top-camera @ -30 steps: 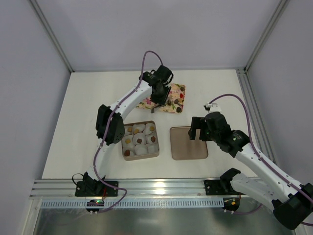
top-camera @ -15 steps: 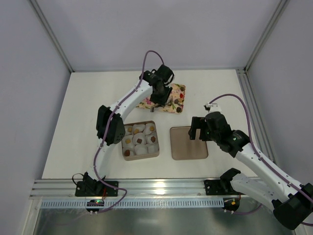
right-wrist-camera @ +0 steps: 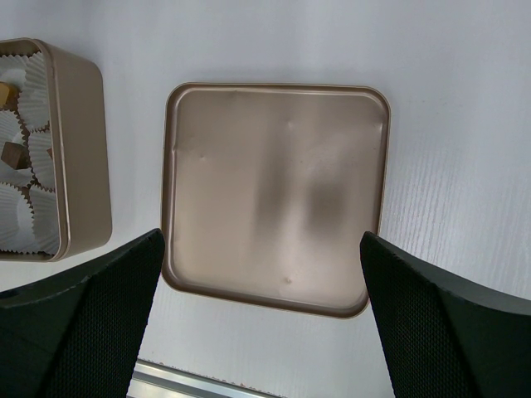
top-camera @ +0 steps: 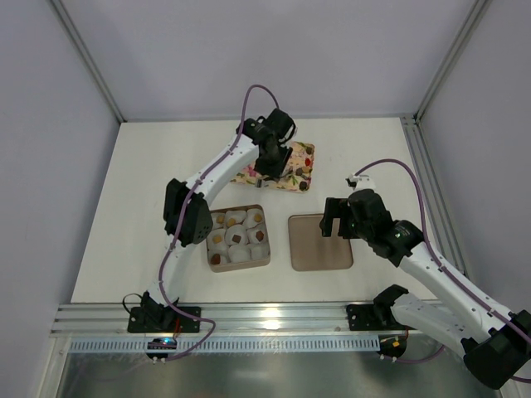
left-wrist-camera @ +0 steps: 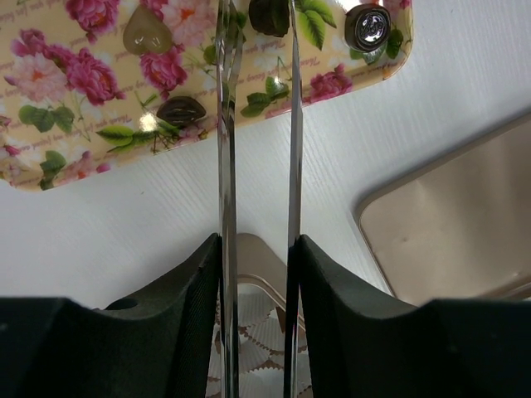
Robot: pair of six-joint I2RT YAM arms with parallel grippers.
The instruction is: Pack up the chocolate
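My left gripper (top-camera: 275, 172) reaches over the floral tray (top-camera: 292, 184) at the back. In the left wrist view its two thin metal fingers (left-wrist-camera: 226, 124) stand narrowly apart, and the gripper (left-wrist-camera: 259, 12) is empty above a dark brown chocolate (left-wrist-camera: 270, 16) that lies on the tray (left-wrist-camera: 50, 108). A tan heart piece (left-wrist-camera: 148, 33), a dark piece (left-wrist-camera: 181, 109) and a round dark piece (left-wrist-camera: 369, 25) lie on the tray. The square brown box (top-camera: 265, 262) holds white paper cups, several with chocolates. My right gripper (top-camera: 335, 217) hangs open and empty above the flat brown lid (right-wrist-camera: 276, 195).
The lid (top-camera: 320, 243) lies right of the box, with a narrow strip of table between them. The box wall (right-wrist-camera: 83, 149) shows at the left of the right wrist view. A metal rail (top-camera: 249, 315) runs along the near table edge. White walls and frame posts enclose the table.
My left wrist has shifted very slightly toward the back over the floral tray. The right arm has not moved.
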